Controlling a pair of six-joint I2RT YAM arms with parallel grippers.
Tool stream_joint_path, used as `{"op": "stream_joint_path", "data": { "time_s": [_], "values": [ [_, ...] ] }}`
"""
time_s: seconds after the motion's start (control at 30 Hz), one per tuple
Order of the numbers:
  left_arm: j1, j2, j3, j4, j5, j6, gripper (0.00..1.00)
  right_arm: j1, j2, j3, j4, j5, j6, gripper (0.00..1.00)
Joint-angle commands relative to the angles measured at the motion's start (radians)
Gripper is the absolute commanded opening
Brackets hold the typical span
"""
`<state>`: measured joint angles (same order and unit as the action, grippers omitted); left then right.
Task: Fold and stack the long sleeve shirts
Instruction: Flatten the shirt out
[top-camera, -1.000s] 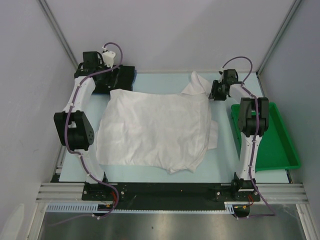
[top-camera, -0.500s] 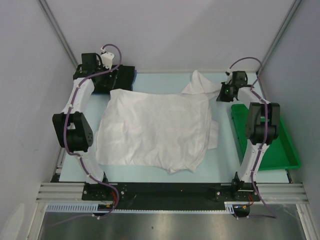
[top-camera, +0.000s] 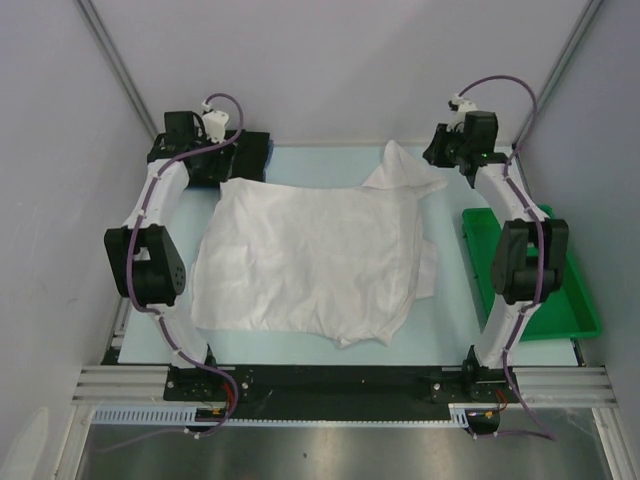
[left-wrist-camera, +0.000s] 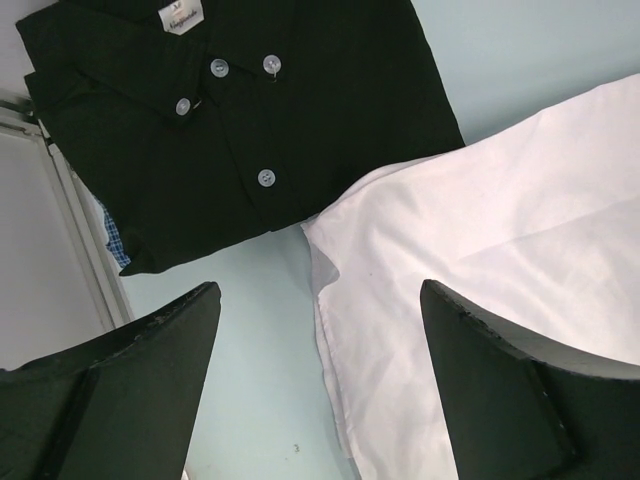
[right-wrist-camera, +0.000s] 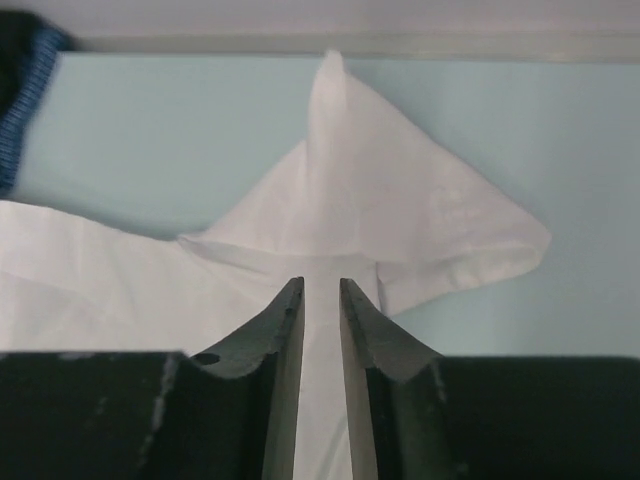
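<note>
The white long sleeve shirt (top-camera: 310, 255) lies spread and creased over the middle of the table, one sleeve (right-wrist-camera: 400, 210) bunched toward the far right. A folded black shirt (left-wrist-camera: 250, 110) with white buttons sits in the far left corner (top-camera: 245, 155), with a blue shirt's edge (left-wrist-camera: 115, 240) showing under it. My left gripper (left-wrist-camera: 320, 295) hovers open over the white shirt's far left corner (left-wrist-camera: 500, 230), beside the black shirt. My right gripper (right-wrist-camera: 320, 285) hangs above the sleeve at the far right (top-camera: 440, 150), its jaws a narrow gap apart with nothing between them.
A green plastic tray (top-camera: 560, 300) sits at the table's right edge beside the right arm. Grey walls close in the back and both sides. A strip of bare table (top-camera: 455, 320) runs between the shirt and the tray.
My right gripper has let go of the sleeve, lifted and pulled back toward the far right corner. The white shirt and the left arm have stayed put.
</note>
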<state>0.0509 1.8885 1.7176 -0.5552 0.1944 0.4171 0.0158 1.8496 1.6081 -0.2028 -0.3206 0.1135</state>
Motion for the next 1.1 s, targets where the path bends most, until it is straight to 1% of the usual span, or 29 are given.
{"op": "stream_joint_path", "data": {
  "time_s": [0.0, 0.1, 0.17, 0.23, 0.3, 0.37, 0.5, 0.73, 0.97, 1.07],
  "values": [
    [0.010, -0.094, -0.001, 0.024, 0.004, -0.014, 0.87, 0.015, 0.182, 0.088, -0.071, 0.153, -0.084, 0.32],
    [0.018, -0.098, -0.006, 0.020, -0.001, -0.012, 0.87, 0.010, 0.258, 0.157, -0.148, 0.184, -0.103, 0.37],
    [0.021, -0.097, -0.003, 0.017, -0.004, -0.014, 0.87, 0.010, 0.310, 0.184, -0.168, 0.206, -0.106, 0.38],
    [0.027, -0.098, -0.003, 0.017, -0.006, -0.014, 0.87, 0.018, 0.333, 0.165, -0.162, 0.232, -0.110, 0.39],
    [0.030, -0.097, -0.004, 0.015, -0.009, -0.014, 0.87, 0.027, 0.341, 0.139, -0.109, 0.247, -0.155, 0.43],
    [0.033, -0.092, -0.004, 0.015, -0.010, -0.014, 0.87, 0.036, 0.358, 0.130, -0.087, 0.256, -0.158, 0.46],
    [0.040, -0.094, -0.010, 0.014, -0.015, -0.008, 0.87, 0.044, 0.381, 0.148, -0.076, 0.259, -0.147, 0.56],
    [0.041, -0.097, -0.015, 0.014, -0.016, 0.003, 0.87, 0.064, 0.428, 0.176, -0.086, 0.287, -0.147, 0.58],
    [0.049, -0.100, -0.013, 0.012, -0.019, 0.009, 0.87, 0.062, 0.482, 0.185, -0.106, 0.316, -0.169, 0.51],
    [0.052, -0.106, -0.018, 0.012, -0.016, 0.003, 0.87, 0.059, 0.497, 0.194, -0.122, 0.319, -0.166, 0.31]
  ]
}}
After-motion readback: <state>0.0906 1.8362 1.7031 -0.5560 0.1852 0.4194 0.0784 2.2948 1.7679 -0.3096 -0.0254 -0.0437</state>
